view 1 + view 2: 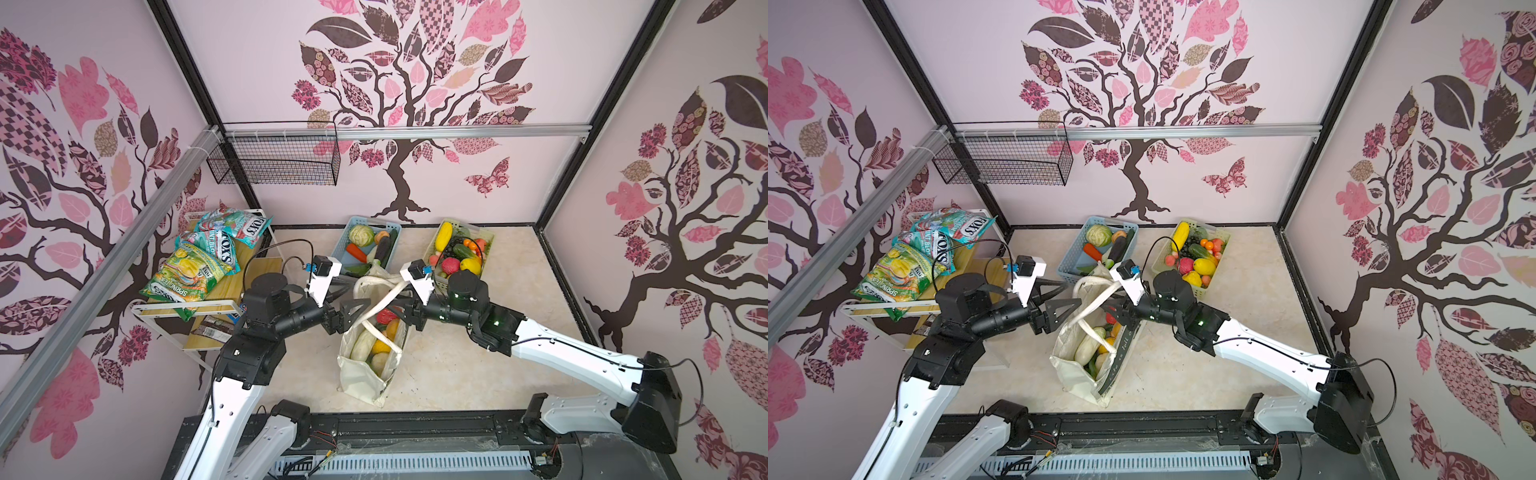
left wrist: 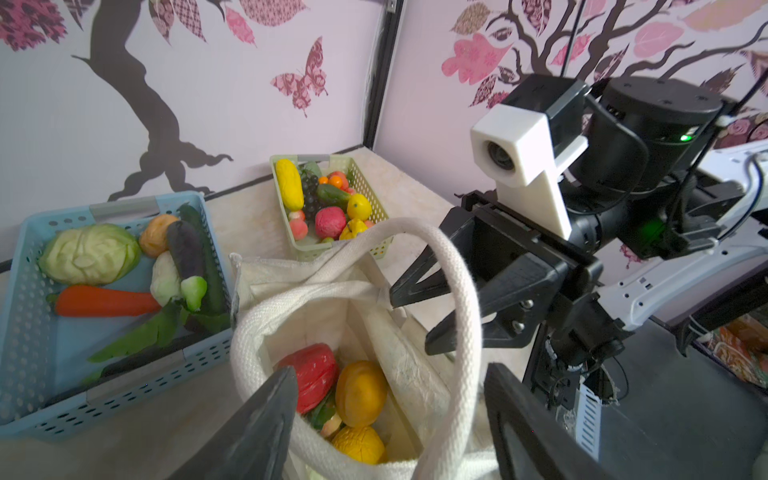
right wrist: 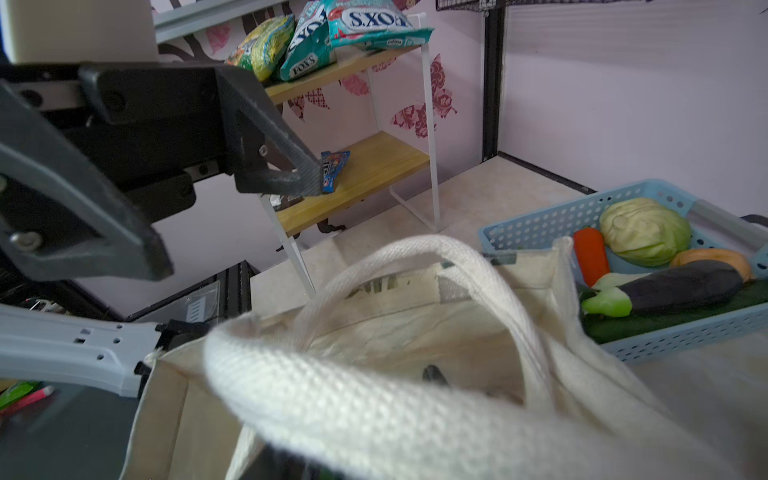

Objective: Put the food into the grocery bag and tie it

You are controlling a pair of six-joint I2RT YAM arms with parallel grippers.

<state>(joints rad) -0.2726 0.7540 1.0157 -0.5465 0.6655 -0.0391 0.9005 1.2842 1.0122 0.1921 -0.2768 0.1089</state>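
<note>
FOX'S is printed on the snack packets. The left gripper is spread wide around the grocery bag strap. The right gripper is parted beside it, contact undetermined.

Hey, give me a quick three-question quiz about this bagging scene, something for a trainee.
1. True or false: the grocery bag already holds some food.
2. The carrot lies in which basket: A light blue, B pale green, C black wire?
3. Fill in: the jaws of the left end effector stand ___.
Key: 1 true. 2 A, the light blue basket. 3 open.
</note>
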